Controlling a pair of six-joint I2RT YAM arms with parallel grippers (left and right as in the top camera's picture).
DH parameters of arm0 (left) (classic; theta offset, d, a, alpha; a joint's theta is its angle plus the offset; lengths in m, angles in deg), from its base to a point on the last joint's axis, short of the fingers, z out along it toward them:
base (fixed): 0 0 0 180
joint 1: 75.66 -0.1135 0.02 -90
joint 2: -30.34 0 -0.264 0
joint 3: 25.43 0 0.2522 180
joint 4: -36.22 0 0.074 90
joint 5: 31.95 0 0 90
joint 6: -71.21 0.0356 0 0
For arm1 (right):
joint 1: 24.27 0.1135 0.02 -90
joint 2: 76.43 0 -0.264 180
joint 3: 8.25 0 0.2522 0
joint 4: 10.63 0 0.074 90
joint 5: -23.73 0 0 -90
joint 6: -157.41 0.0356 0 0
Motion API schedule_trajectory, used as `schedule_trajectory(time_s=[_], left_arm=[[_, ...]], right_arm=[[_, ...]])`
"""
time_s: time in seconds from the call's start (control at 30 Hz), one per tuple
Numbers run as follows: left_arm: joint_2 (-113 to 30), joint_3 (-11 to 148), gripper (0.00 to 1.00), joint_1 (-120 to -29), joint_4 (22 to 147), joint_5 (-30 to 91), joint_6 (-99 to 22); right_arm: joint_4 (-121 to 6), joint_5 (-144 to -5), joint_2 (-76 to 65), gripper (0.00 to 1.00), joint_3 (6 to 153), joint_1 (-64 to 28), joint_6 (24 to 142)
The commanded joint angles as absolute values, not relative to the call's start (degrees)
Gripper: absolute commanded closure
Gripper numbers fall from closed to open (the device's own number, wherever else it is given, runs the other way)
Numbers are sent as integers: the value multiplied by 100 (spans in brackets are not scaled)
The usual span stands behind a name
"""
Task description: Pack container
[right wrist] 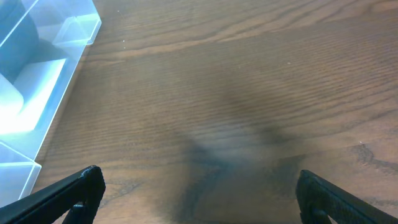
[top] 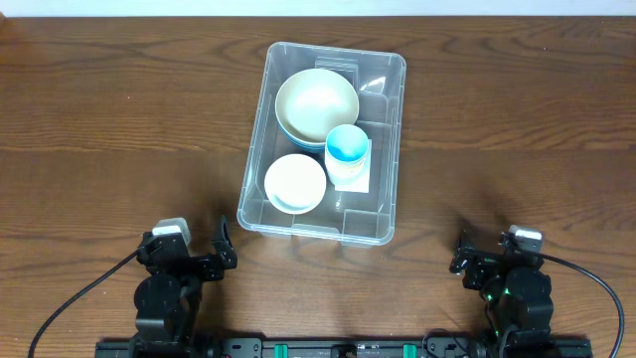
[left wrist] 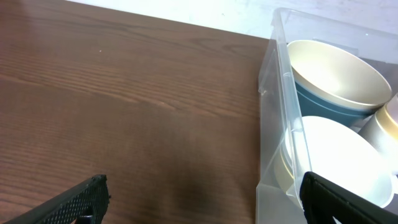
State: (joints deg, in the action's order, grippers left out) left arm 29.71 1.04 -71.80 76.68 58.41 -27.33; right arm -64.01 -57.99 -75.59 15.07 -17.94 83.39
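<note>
A clear plastic container (top: 316, 235) sits mid-way across a dark wooden surface (top: 119, 129). Inside are a large cream bowl (top: 316, 102), a smaller white bowl (top: 295, 182) and a cup (top: 348, 149) with a blue interior. The left gripper (left wrist: 202, 196) and right gripper (right wrist: 199, 186) hover low near the front edge, fingers wide apart and empty.

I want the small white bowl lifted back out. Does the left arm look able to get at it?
Probably yes: the small white bowl sits uncovered in the near-left corner of the container, nearest the open left gripper. Only the wall intervenes, so approach from above.
</note>
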Motion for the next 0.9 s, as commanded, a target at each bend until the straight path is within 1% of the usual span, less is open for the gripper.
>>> schedule_trajectory(time_s=[0.0,0.37,0.87], left_arm=[[3024,75,2,-7178,7642,5826,-2634],[3011,75,2,-7178,7760,5826,-2636],[3011,75,2,-7178,8499,5826,-2636]], right_arm=[[-6410,-5815,-7609,1,1481,-1831,8409],[-6410,-5815,-7609,1,1481,-1831,8409],[-6410,-5815,-7609,1,1481,-1831,8409]])
